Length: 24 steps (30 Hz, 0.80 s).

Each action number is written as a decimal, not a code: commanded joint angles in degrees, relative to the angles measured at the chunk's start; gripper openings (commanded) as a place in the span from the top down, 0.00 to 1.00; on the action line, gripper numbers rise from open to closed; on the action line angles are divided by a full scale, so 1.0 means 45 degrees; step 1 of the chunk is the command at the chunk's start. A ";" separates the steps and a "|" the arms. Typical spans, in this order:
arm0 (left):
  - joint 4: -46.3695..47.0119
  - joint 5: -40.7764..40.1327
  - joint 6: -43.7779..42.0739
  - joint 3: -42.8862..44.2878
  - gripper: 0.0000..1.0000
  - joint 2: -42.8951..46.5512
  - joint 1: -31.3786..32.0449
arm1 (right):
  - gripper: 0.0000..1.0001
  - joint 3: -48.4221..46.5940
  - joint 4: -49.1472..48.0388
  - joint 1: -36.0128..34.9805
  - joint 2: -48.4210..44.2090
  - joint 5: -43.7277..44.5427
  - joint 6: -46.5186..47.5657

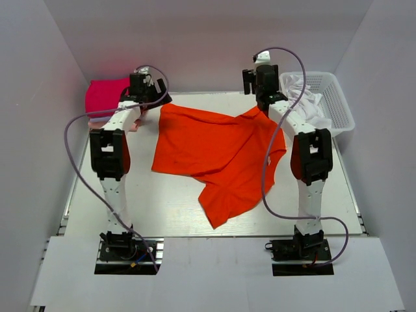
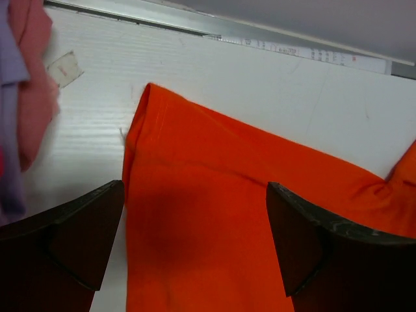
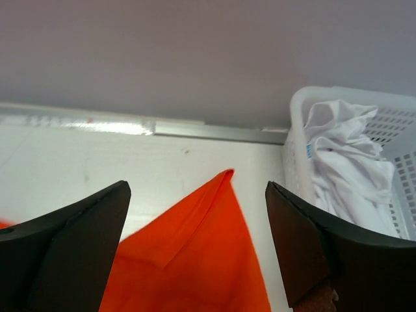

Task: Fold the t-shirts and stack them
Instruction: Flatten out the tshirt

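The bright orange-red t-shirt (image 1: 218,153) lies loose and spread across the middle of the table. My left gripper (image 1: 144,88) hangs open above its far left corner (image 2: 214,214). My right gripper (image 1: 263,81) hangs open above its far right corner (image 3: 208,253). Neither holds anything. A magenta-pink folded shirt (image 1: 104,94) sits at the far left, on a stack. The stack's light pink (image 2: 36,78) and pale lavender (image 2: 10,130) layers show at the left edge of the left wrist view.
A white plastic basket (image 1: 338,97) with white cloth (image 3: 348,162) stands at the far right, close to my right gripper. White walls enclose the table on the back and sides. A small tag (image 2: 64,68) lies on the table near the stack.
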State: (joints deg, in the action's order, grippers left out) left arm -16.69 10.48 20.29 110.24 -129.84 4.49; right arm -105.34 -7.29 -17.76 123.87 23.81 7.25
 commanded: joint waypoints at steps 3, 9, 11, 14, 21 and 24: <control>-0.0979 -0.0608 0.0194 -0.3414 0.00 0.4818 0.0154 | 0.10 0.0477 0.3313 -0.0174 -0.2931 -0.1990 -0.1508; -0.1368 -0.2499 0.2339 -1.0285 0.00 0.8810 0.0154 | 0.10 0.6417 0.3342 -0.0447 -0.6177 -0.3940 -0.4209; -0.1370 -0.2389 0.2541 -1.1386 0.00 1.0041 0.0154 | 0.10 0.7951 0.3183 -0.0526 -0.7369 -0.4740 -0.4789; -0.0322 -0.1609 0.2504 -1.3106 0.00 1.0844 0.0154 | 0.10 0.9070 0.3630 -0.0760 -0.7936 -0.5115 -0.4988; -0.0003 -0.1022 0.2131 -1.3541 0.14 0.9852 0.0154 | 0.10 1.1668 0.4296 -0.1385 -0.9636 -0.6303 -0.5613; 0.0115 -0.0630 0.1820 -1.3266 0.41 0.9051 0.0154 | 0.10 1.2431 0.4451 -0.1542 -1.0105 -0.6310 -0.5575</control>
State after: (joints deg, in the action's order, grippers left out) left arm -18.37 5.15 30.13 48.64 -87.72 5.06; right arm -50.11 13.56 -24.23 81.60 -2.13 -16.29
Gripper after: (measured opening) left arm 0.643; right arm 0.901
